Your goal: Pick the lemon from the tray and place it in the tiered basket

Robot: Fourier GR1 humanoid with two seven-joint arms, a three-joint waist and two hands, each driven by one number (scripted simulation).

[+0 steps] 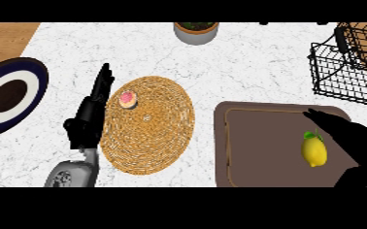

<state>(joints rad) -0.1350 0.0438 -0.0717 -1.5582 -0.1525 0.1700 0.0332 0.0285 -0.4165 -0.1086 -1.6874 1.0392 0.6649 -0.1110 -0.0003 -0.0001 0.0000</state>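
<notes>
On tray [243, 140]: one lemon [314, 151]; right hand [341, 133] beside.

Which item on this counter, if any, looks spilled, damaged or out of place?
Nothing stands out. The lemon lies whole on the brown tray, the small pastry sits on the woven mat, and the wire basket stands upright at the counter's right edge.
</notes>
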